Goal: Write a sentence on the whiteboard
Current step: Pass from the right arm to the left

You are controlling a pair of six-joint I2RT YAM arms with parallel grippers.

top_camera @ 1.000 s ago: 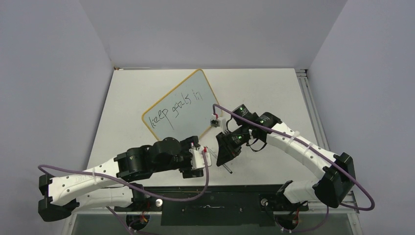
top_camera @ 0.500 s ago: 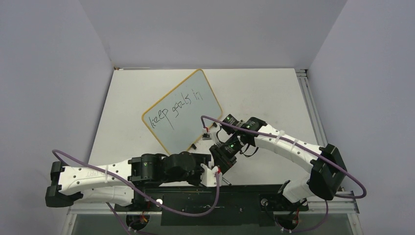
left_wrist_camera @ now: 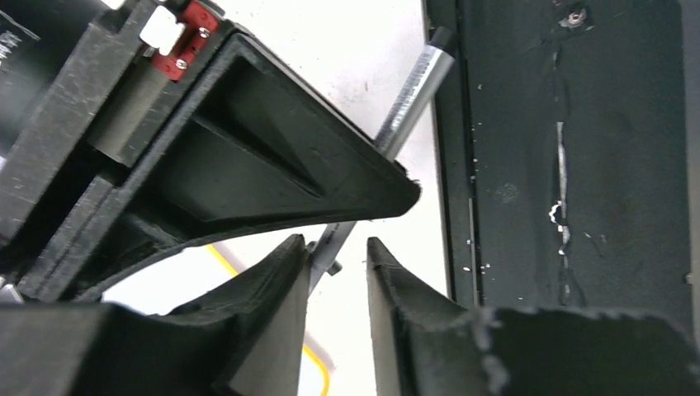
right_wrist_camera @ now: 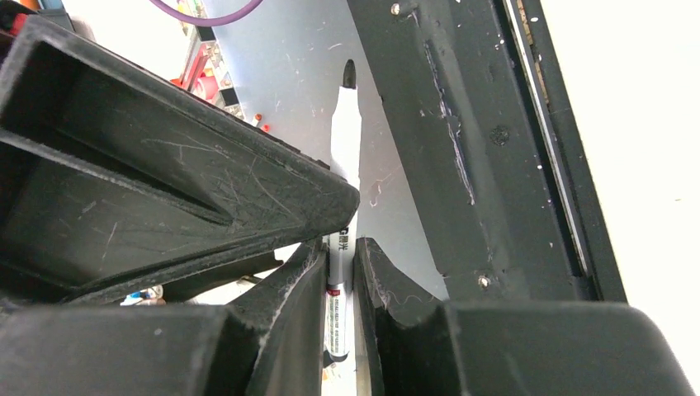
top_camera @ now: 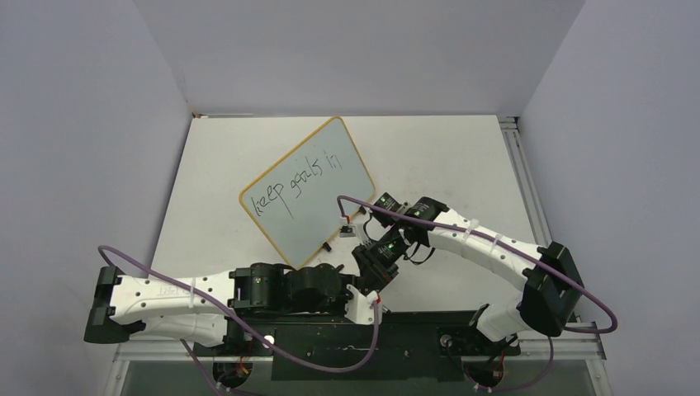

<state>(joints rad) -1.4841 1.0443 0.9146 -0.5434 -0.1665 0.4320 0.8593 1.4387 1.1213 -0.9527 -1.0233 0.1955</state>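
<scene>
Right gripper (right_wrist_camera: 340,247): fingers (right_wrist_camera: 285,297) pressed in on a marker (right_wrist_camera: 345,148), pinching the barrel near its printed end. The white body and dark tip stick out past the fingertips toward 12 o'clock in the right wrist view.

Left gripper (left_wrist_camera: 334,243): fingers (left_wrist_camera: 276,280) set a narrow gap apart, not closed. A grey bit of the marker barrel shows in that gap, just past the tips; I cannot tell whether it touches them. The rest of the silver barrel runs up to 1 o'clock, partly hidden behind the right gripper's black finger, which fills the upper left of the left wrist view.

Top view: the two grippers meet at the near middle of the table (top_camera: 446,157), the left one just beside the right at its 6 o'clock.

The whiteboard (top_camera: 322,210) lies flat on the table at 11 o'clock from the right gripper, near it. It is turned so its long axis runs from 7 to 1 o'clock, with its yellow rim all round. The sentence (top_camera: 295,183) is thin black handwriting along the board's far-left edge; "keep goals in" is readable there. The near half of the board is bare.

A black base plate (top_camera: 396,338) spans the table's near edge at 6 o'clock, below both grippers.
</scene>
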